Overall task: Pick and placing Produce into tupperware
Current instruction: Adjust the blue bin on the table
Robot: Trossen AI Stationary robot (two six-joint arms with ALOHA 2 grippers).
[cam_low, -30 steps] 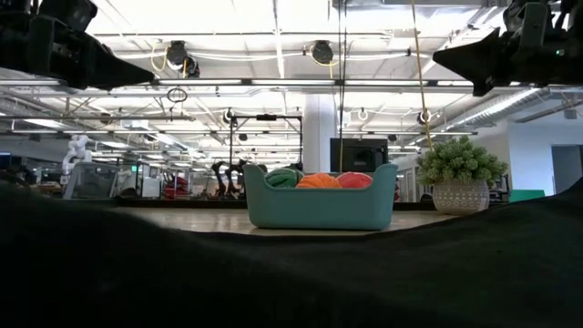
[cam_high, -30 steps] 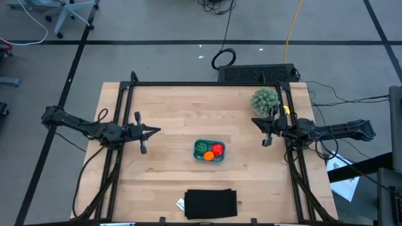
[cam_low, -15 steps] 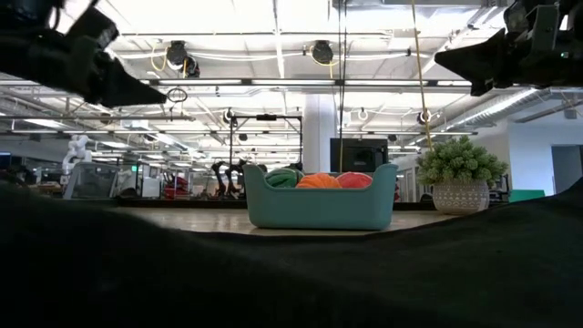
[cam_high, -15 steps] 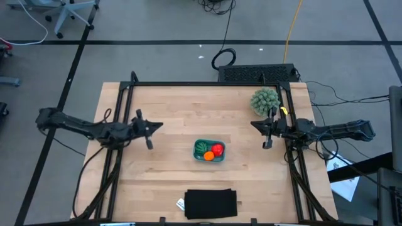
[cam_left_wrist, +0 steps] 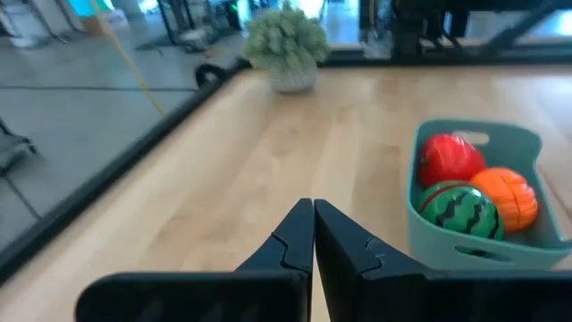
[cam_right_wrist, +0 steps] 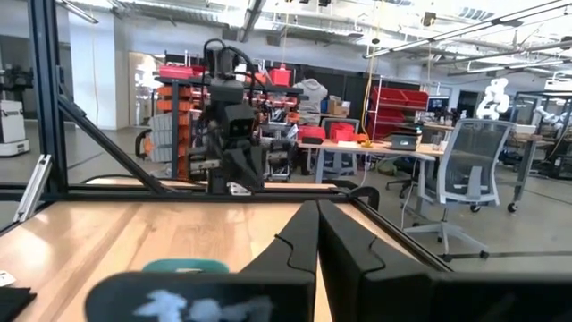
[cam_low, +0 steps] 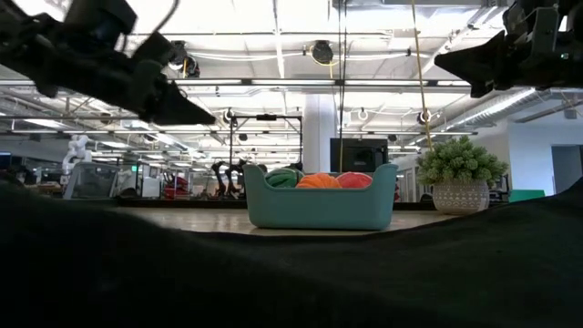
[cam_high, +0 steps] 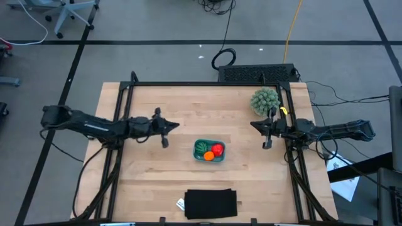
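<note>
Three produce pieces lie inside the teal tupperware [cam_high: 209, 151]: a red piece [cam_high: 218, 149], a dark green striped ball [cam_high: 200, 147] and an orange ball [cam_high: 208, 156]. All three touch one another. In the left wrist view the red piece [cam_left_wrist: 450, 159] sits at the far end, with the striped ball [cam_left_wrist: 460, 209] and the orange ball [cam_left_wrist: 505, 199] side by side in front of it. The tupperware stands on the wooden table [cam_high: 169, 103], near its centre.

Left gripper [cam_high: 171, 126] is above the table, just left of the tupperware and apart from it. Its fingers [cam_left_wrist: 288, 243] are pressed together and hold nothing.

Right gripper [cam_high: 259, 125] is near the right edge of the table, well apart from the tupperware. Its fingers [cam_right_wrist: 298, 243] are likewise pressed together and empty.

A pale green spiky potted plant [cam_high: 265, 99] sits near the far right corner, just beside the right gripper. A flat black rectangle [cam_high: 211, 203] lies at the near edge, in front of the tupperware.
</note>
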